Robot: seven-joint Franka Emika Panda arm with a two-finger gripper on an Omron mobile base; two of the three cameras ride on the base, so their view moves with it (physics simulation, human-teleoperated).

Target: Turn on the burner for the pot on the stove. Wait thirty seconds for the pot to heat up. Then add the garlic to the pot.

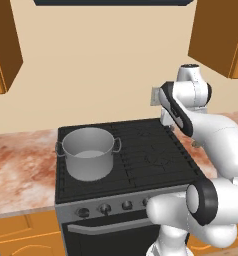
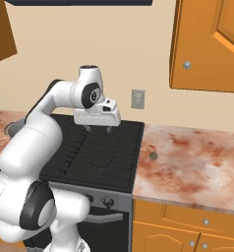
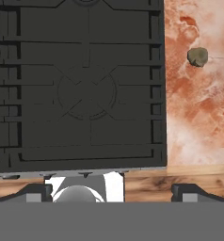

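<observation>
The grey pot (image 1: 88, 152) stands on the stove's (image 1: 141, 150) front left burner, with nothing showing inside. My gripper (image 2: 98, 129) hangs open above the right half of the black grates, pointing straight down with nothing between its fingers. In the hand view, the gripper (image 3: 113, 190) looks down on a right burner (image 3: 86, 92). The garlic (image 2: 153, 155), a tiny grey-tan bulb, lies on the marbled counter just right of the stove, and sits at the upper right of the hand view as the same garlic (image 3: 197, 56). Dark knobs (image 1: 105, 208) line the grey front panel.
Reddish marbled counter (image 2: 197, 162) runs right of the stove and more counter (image 1: 21, 160) lies to its left. A grey outlet plate (image 2: 137, 98) is on the wall behind. Orange upper cabinets (image 2: 207, 44) hang overhead. The oven bar handle (image 1: 106, 225) runs below the knobs.
</observation>
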